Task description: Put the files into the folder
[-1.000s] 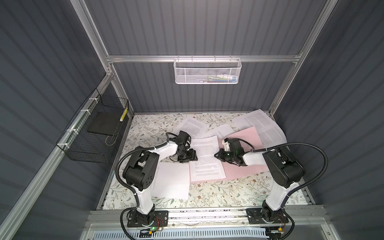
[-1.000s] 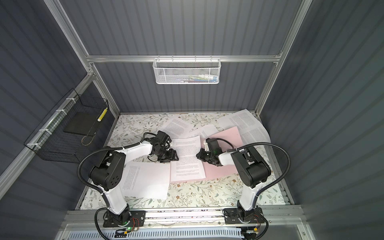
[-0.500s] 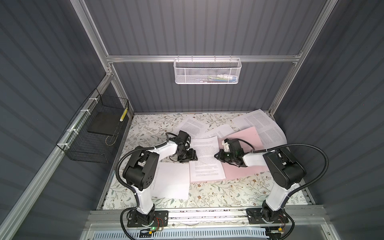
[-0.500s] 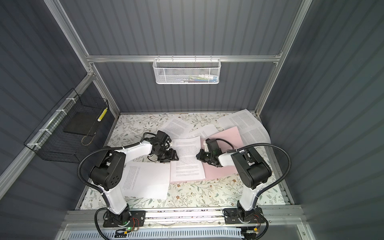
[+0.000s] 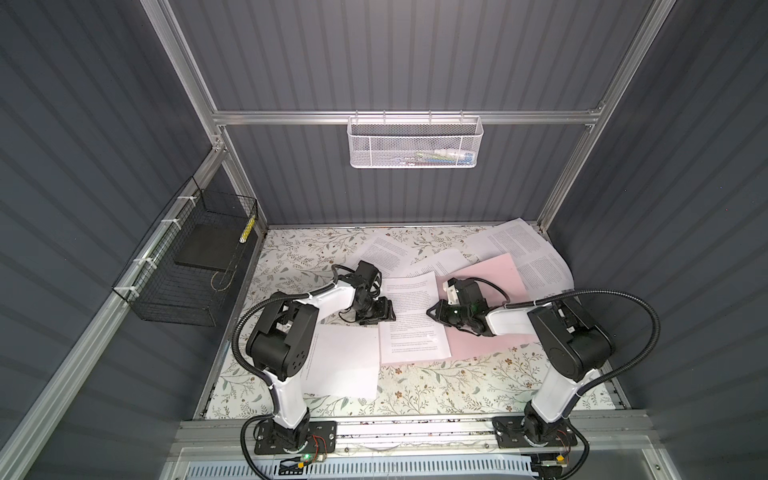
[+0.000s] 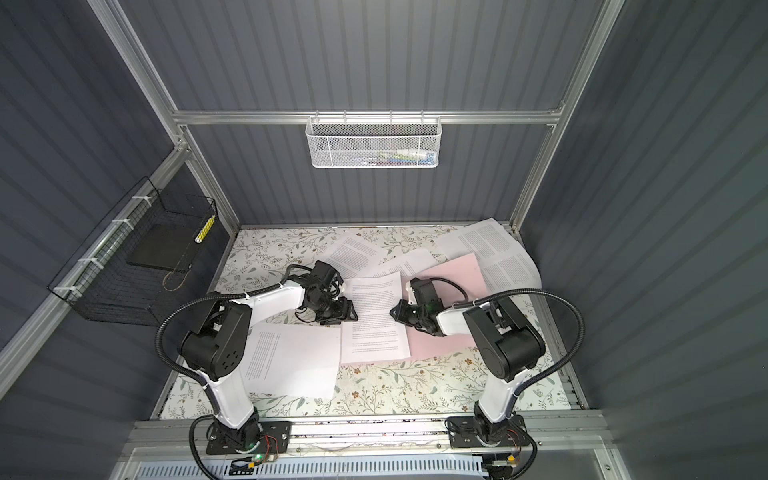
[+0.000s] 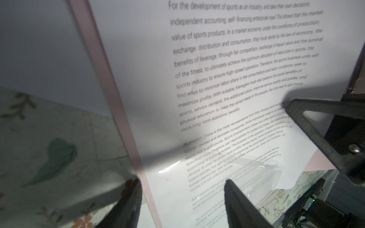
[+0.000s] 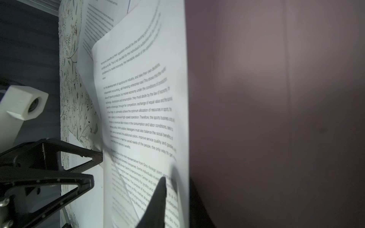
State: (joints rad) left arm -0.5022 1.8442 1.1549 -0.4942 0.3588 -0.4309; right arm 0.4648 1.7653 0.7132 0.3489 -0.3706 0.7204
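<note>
Near sheet (image 5: 340,357): flat on the floral surface (image 5: 415,390), beside the left arm.
Middle sheet (image 5: 413,332): lies on the pink folder (image 5: 498,274), covering its left part.
Left gripper (image 5: 388,315): jaws apart, straddling the folder's left edge.
Right gripper (image 5: 432,312): jaws slightly apart at the middle sheet's right edge.
Far sheets (image 5: 515,245): scattered behind the folder.

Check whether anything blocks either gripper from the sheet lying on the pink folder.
Nothing visible does. The left gripper sits at the sheet's left edge, the right gripper at its right edge, over the folder.
</note>
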